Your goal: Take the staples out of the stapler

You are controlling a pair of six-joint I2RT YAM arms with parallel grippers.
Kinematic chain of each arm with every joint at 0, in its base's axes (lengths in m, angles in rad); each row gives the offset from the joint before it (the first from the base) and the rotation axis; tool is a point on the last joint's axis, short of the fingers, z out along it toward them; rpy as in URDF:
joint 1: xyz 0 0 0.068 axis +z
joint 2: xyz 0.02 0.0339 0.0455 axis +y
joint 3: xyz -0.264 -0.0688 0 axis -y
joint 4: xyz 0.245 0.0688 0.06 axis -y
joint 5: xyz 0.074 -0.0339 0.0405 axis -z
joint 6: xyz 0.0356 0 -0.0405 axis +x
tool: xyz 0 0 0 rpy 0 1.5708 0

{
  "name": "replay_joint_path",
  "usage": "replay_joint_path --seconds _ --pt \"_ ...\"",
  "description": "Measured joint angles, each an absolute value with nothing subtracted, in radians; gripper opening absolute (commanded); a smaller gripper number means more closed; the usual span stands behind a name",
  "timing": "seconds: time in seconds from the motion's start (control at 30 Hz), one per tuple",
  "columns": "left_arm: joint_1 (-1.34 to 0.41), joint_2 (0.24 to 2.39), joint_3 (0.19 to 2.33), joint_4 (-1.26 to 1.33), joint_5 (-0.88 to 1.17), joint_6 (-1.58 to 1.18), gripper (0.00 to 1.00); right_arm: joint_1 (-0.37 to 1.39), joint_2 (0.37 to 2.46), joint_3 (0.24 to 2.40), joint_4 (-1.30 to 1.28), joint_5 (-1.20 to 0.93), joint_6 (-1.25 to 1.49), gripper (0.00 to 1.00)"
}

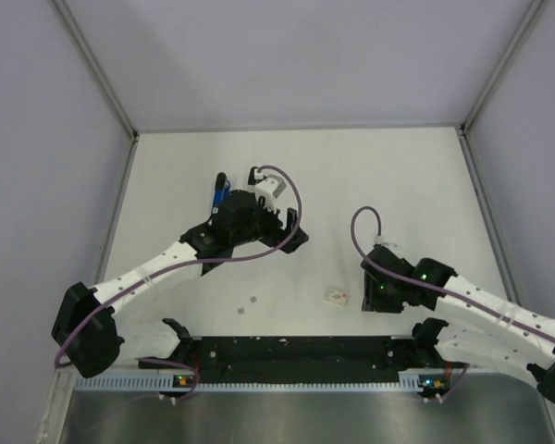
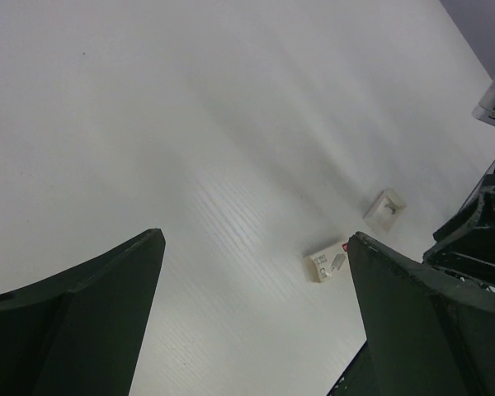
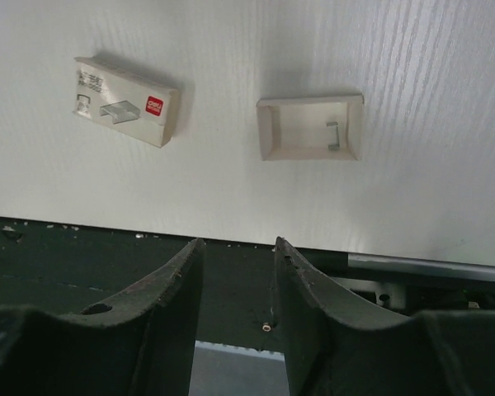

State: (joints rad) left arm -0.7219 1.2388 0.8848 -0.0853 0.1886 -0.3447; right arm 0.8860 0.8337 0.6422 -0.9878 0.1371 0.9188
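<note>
1. Top view: the white worktop (image 1: 370, 166) carries both arms. The left arm reaches to mid-table, left of centre. The right arm sits towards the front right corner.
2. The task item, a blue-and-black stapler (image 1: 220, 192), lies just beside the left arm's wrist on the far-left side. The arm partly hides it, so I can't tell if it's opened. Only the top view shows it; neither wrist cam does.
3. Left gripper (image 1: 291, 229): from above the jaw state is unreadable. The left wrist cam settles it: left gripper (image 2: 256, 239) has its fingers (image 2: 91, 313) wide apart with the small staple box on the table showing between them, by the right finger.
4. Right gripper (image 1: 370, 294): also unreadable from above. In the right wrist cam, right gripper (image 3: 235, 272) shows its fingers (image 3: 161, 305) parted by a narrow gap, nothing between them.
5. A small white cardboard staple box with a red label (image 3: 125, 101) lies flat near the front edge, right of centre. It also shows in the top view (image 1: 337, 296) and the left wrist cam (image 2: 328, 260).
6. An open pale cardboard tray (image 3: 309, 126) sits near the box, not touching it. The left wrist cam has it too (image 2: 385, 209). The top view doesn't resolve it.
7. Right wrist cam only: one metal staple piece (image 3: 333, 136) lies inside the tray.
8. Top view only: two tiny grey bits (image 1: 252, 299) lie left of the box near the front edge. Too small to identify.
</note>
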Motion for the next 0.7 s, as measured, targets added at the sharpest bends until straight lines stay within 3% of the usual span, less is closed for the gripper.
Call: replay_joint_path --seconds 0.7 --pt "-0.730 1.193 0.806 -0.012 0.280 -0.359 0.99 0.886 1.110 0.585 -0.907 0.202 1.085 0.38"
